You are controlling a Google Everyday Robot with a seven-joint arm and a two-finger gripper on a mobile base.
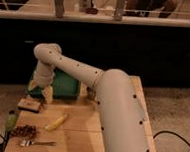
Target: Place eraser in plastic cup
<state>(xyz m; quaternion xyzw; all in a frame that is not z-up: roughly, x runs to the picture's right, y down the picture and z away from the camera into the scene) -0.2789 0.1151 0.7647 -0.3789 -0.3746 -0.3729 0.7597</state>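
Note:
My gripper (41,91) hangs at the back left of the wooden table (78,134), its two pale fingers (47,94) spread apart and empty. It is just above and behind a flat brown rectangular block (30,104), which may be the eraser, lying near the table's left edge. A green open container (65,85) stands right behind the gripper, partly hidden by the arm. I cannot tell whether it is the plastic cup.
A yellow banana-like piece (57,122) lies mid-table. A small green upright object (12,119), a brown clump (24,131) and a fork (37,143) lie at the front left. My arm (116,107) crosses the table's right side. A dark wall runs behind.

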